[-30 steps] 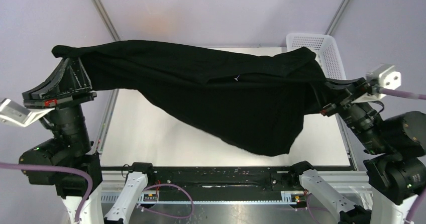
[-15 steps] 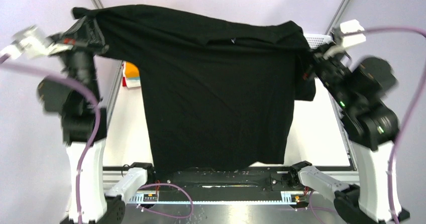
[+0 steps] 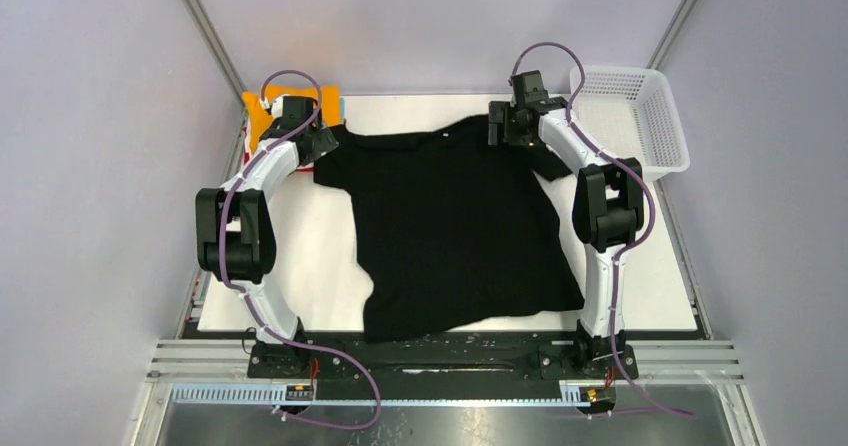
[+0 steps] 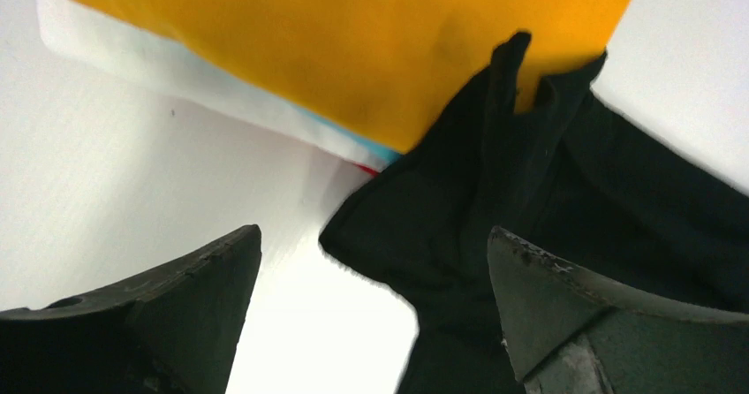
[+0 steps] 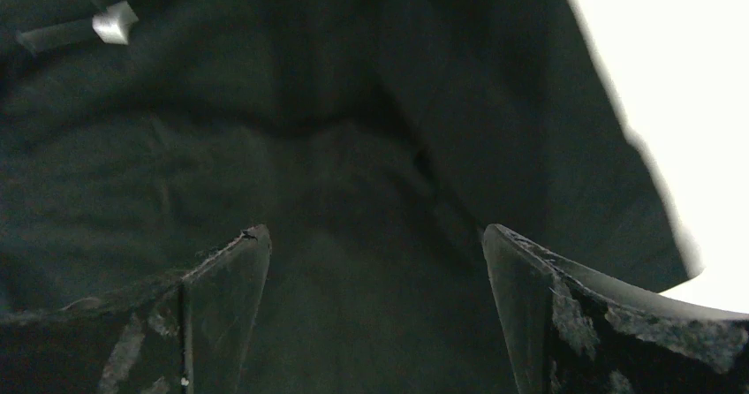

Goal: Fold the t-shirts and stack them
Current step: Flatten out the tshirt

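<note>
Black t-shirt (image 3: 455, 231), held stretched aloft half a second ago, now lies spread flat just left of the basket (image 3: 645, 116). The left gripper (image 4: 374, 230) and right gripper (image 5: 375, 227), nearer the basket, have released it, jaws spread wide.

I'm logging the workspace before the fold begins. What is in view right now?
black t-shirt: one, black, laid out mid-table
orange t-shirt: one, orange, folded, top of the far-left pile
shirts under it: white, teal and red edges showing, same pile
basket: one, white mesh, far right
table: one, white
left arm, right arm: white and black, stretched to the far side
left pincer: open, over the black sleeve
right pincer: open, over black cloth
</note>
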